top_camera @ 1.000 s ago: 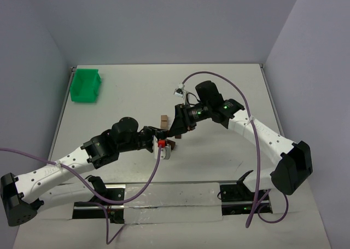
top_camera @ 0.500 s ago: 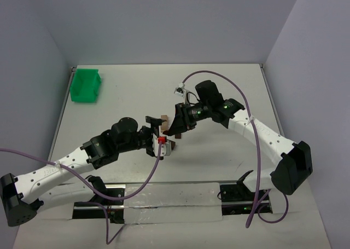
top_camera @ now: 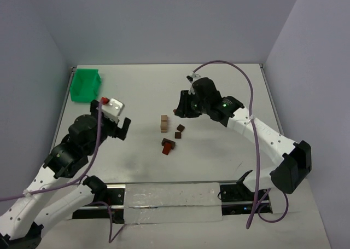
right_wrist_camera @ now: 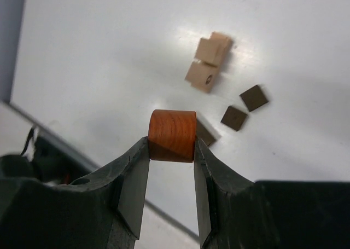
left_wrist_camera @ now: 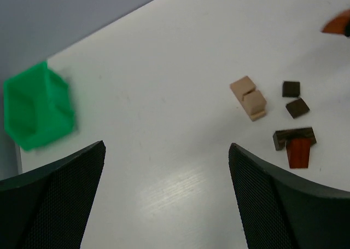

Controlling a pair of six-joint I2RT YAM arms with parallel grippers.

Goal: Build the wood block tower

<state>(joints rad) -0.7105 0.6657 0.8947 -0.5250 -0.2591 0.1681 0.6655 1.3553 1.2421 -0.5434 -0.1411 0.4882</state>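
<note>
Wood block tower pieces [top_camera: 167,146] lie loose mid-table, none stacked high. Top view: tan pair [top_camera: 163,123] touching end to end; two dark brown squares [top_camera: 180,130] just right of them; nearer the bases, a reddish-brown piece [top_camera: 167,149] against a dark brown bar [top_camera: 170,143]. Left arm folded back on its own side, elbow low, left gripper [top_camera: 114,131] over bare table [top_camera: 229,85], well apart from the blocks and near the green tray [top_camera: 86,85] at the far left corner. Right arm stretched from its base across the table, wrist bent, right gripper [top_camera: 180,106] beyond and right of the blocks; its jaws are hard to read from here. Left wrist view: left gripper [left_wrist_camera: 167,146] spread wide, nothing between the fingers [left_wrist_camera: 54,200], tilted down at the table. Tan pair [left_wrist_camera: 249,98], both squares [left_wrist_camera: 294,98] and the bar [left_wrist_camera: 295,134] with the reddish-brown piece [left_wrist_camera: 299,153] sit ahead to the right; tray [left_wrist_camera: 38,112] to the left, blurred. Orange-red sliver [left_wrist_camera: 338,24] at the upper right edge; cannot tell what it is. Right wrist view: right gripper [right_wrist_camera: 172,148] pinches a held reddish-brown block [right_wrist_camera: 172,134] by its two sides, clear of the table. Below and beyond lie the tan pair [right_wrist_camera: 208,63] and squares [right_wrist_camera: 244,108]; a dark piece [right_wrist_camera: 205,133] peeks out behind one finger.
</note>
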